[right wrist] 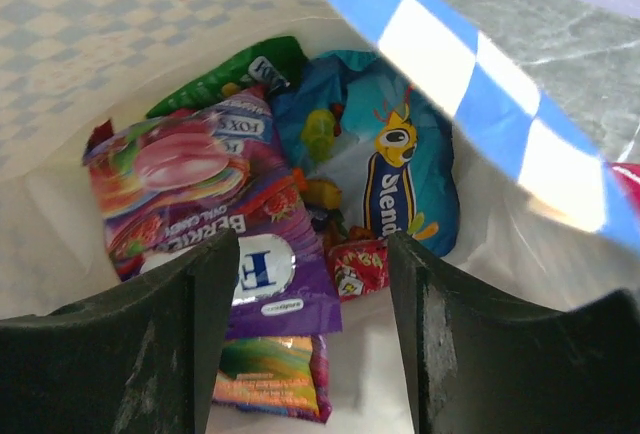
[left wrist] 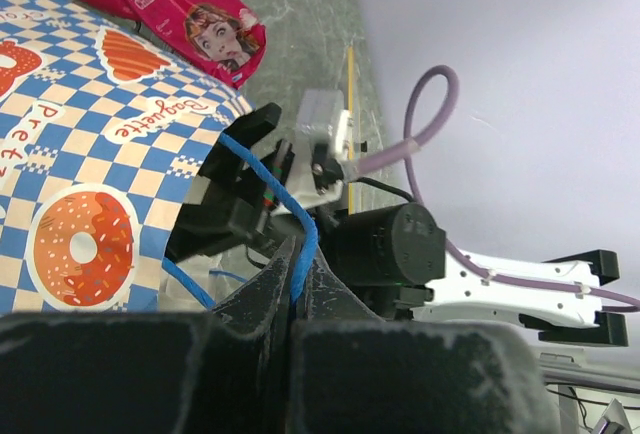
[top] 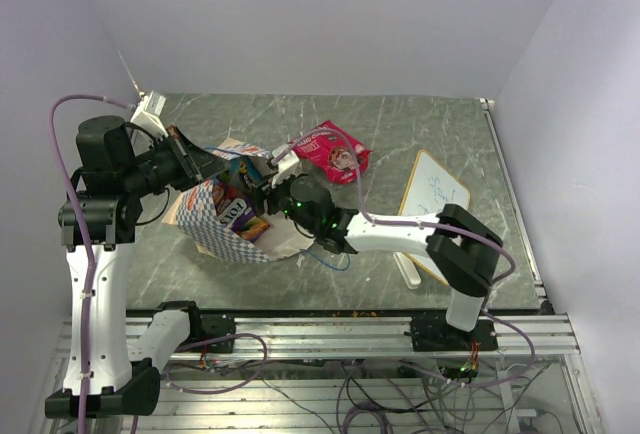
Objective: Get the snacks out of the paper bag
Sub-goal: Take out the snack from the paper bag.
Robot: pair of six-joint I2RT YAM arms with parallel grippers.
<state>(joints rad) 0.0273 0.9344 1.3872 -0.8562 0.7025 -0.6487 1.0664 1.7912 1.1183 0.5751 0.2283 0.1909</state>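
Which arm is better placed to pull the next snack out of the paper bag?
Right. The right gripper is open inside the paper bag, poised over the purple packet. The left gripper is shut on the bag's blue string handle, so it is occupied.

Both arms are built of smooth white link shells joined by chunky black cylindrical joint housings. The left arm point(top: 92, 294) carries a lilac cable point(top: 85, 97) that arches off its top and runs down its white column. The right arm point(top: 395, 234) has a second lilac cable point(top: 362, 204) along its forearm and small green lights point(top: 297, 204) near the wrist. Black base plates point(top: 450, 334) sit on a silver slotted rail point(top: 330, 339). The left gripper point(left wrist: 303, 264) and right gripper point(right wrist: 312, 249) have matte black fingers, scuffed grey along the edges.
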